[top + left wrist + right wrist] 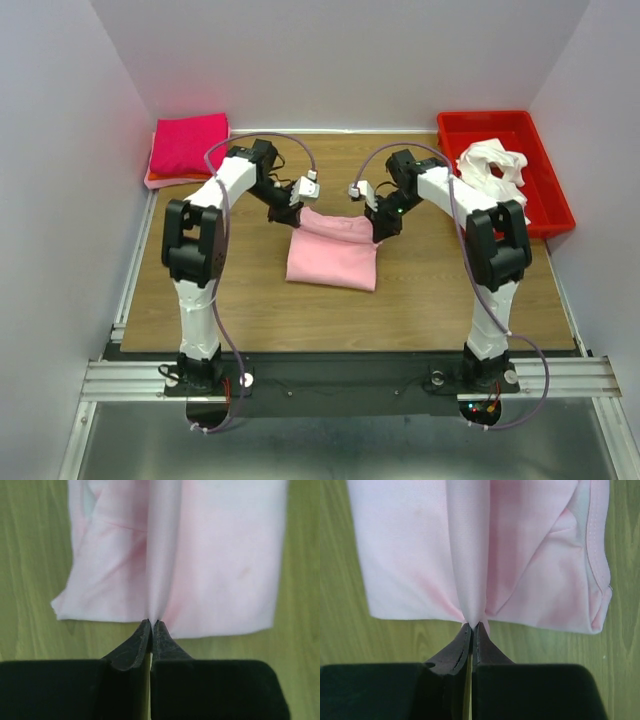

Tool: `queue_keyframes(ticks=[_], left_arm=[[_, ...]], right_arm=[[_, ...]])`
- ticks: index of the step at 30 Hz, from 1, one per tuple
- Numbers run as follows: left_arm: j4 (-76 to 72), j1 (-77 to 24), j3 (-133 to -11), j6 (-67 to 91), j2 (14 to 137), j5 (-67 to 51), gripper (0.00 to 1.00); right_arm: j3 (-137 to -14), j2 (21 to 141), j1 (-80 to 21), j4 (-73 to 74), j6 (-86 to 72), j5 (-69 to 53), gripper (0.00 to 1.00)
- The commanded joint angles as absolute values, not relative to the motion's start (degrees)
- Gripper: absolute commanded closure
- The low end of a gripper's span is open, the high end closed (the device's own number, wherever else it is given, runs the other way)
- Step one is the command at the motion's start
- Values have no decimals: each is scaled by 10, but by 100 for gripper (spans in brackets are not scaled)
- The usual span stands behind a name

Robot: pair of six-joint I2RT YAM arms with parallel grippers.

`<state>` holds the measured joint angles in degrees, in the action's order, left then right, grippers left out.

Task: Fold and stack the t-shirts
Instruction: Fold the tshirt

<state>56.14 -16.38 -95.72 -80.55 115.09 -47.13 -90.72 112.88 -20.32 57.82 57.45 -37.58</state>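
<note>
Light pink t-shirt (333, 255) sits approx. mid tabletop (440, 290), btwn the two arms, folded to a rough rectangle. Its near part lies flat on the wood. Its far edge is held up a little at both corners and sags btwn them. Left hand (151, 624) has the far-left corner: jaws nearly together w/ only a thin slit, and a narrow pleat of pink cloth runs straight out from the tips, so it is pinched on the shirt. Loose layers w/ a faint seam line show to the left of that pleat in the left wrist view. Right hand (472, 625) has the far-right corner the same way: jaws closed tight on a gathered ridge of cloth, folds fanning out from the tips, and a stitched edge down the right side of the right wrist view. Both arms reach fwd and bend inward toward the shirt. Other shirts are well apart from it. Hot pink t-shirt (188, 142) is folded at the far-left corner, lying on a salmon t-shirt (158, 181) whose edge peeks out beneath. White t-shirt (492, 170) is crumpled in the red tray (556, 214) at far right, partly behind the right arm.
</note>
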Motion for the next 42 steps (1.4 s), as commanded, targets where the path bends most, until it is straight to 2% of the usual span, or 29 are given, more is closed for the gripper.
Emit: queue_keyframes(ticks=[1, 4, 7, 10, 15, 17, 18, 19, 21, 25, 26, 30, 32, 33, 42], left_arm=[[573, -161, -1043, -786, 1219, -474, 88], [584, -160, -1092, -771, 1277, -471, 87], [599, -161, -1079, -773, 1290, -480, 87], [589, -166, -1001, -773, 1260, -483, 87], [534, -176, -821, -759, 1155, -497, 87], [512, -175, -764, -743, 1125, -499, 85], [492, -174, -750, -736, 1099, -497, 76], [484, -173, -740, -723, 1087, -496, 71], [476, -167, -725, -715, 1060, -497, 60], [469, -164, -722, -701, 1011, -511, 49], [455, -165, -721, -688, 1000, -516, 43], [412, -188, -722, -658, 966, -524, 43], [372, -206, -713, -640, 961, -513, 43], [359, -225, -708, -625, 961, -509, 43], [241, -304, -666, -564, 979, -464, 44]], right_arm=[[-949, 1192, -193, 590, 617, -402, 99], [-961, 1226, -192, 582, 612, -400, 99], [-960, 1251, -192, 575, 606, -403, 98], [-944, 1246, -195, 570, 597, -410, 97], [-828, 1168, -229, 558, 574, -427, 96], [-794, 1140, -246, 550, 541, -452, 90], [-780, 1126, -248, 548, 527, -462, 83], [-770, 1109, -248, 548, 513, -469, 65], [-775, 1101, -243, 549, 463, -467, 55], [-853, 1102, -198, 550, 404, -482, 42], [-869, 1106, -186, 550, 396, -494, 41], [-942, 1138, -185, 543, 340, -536, 43], [-975, 1174, -187, 530, 312, -567, 46], [-982, 1185, -190, 521, 295, -575, 51], [-944, 1218, -241, 343, 105, -593, 60]])
